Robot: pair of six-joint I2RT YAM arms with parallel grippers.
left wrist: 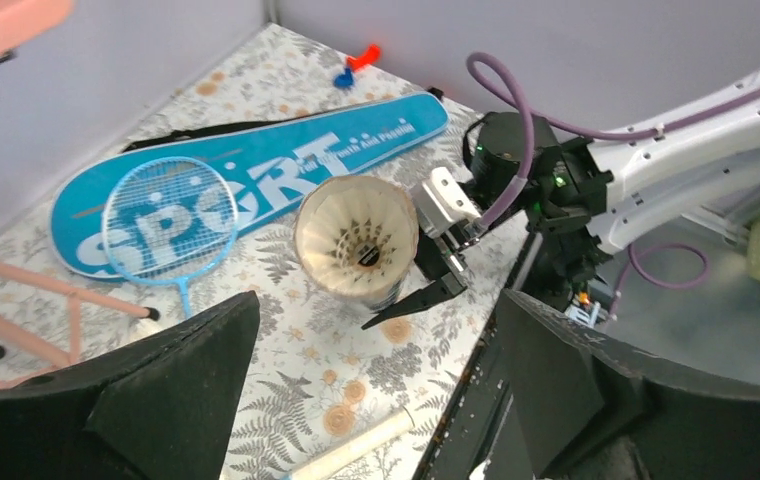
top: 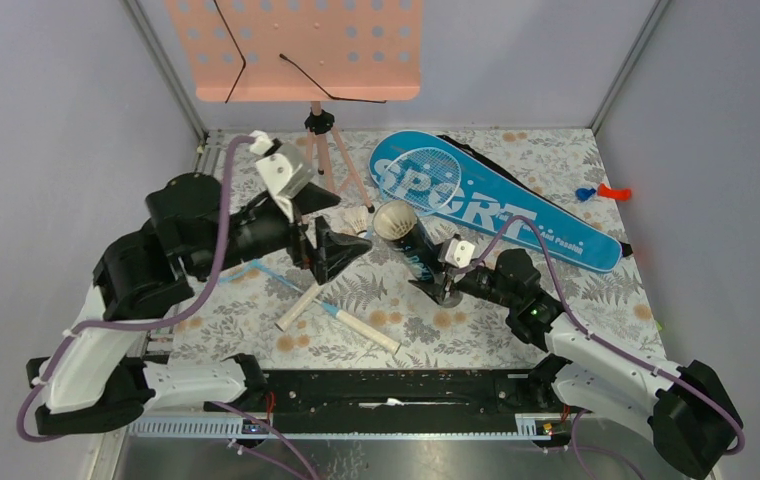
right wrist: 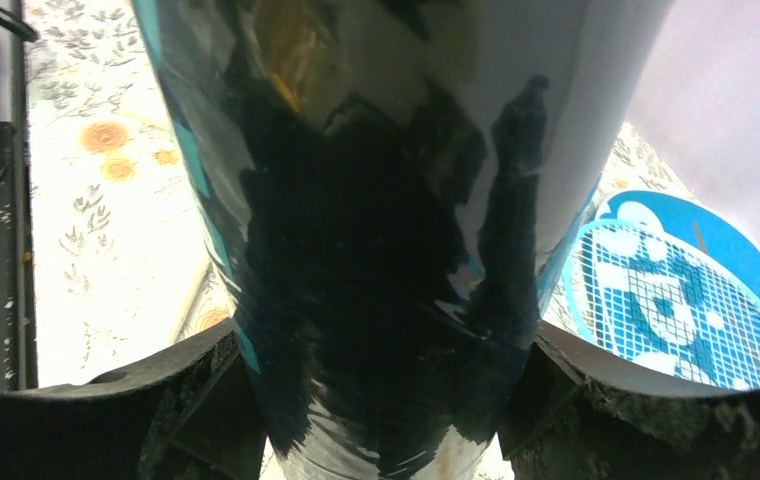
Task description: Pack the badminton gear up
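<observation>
Tube (top: 411, 248) is tilted in the air near the SPORT bag (top: 516, 215), your right claw (top: 443, 280) gripping it. Left wrist: your left claw (left wrist: 376, 330) is wide open, facing shuttlecocks (left wrist: 361, 250) in the tube mouth. Right wrist: tube fills the claw.

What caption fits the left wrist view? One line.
Right gripper holds the shuttlecock tube before the open left gripper, beside SPORT bag.
</observation>
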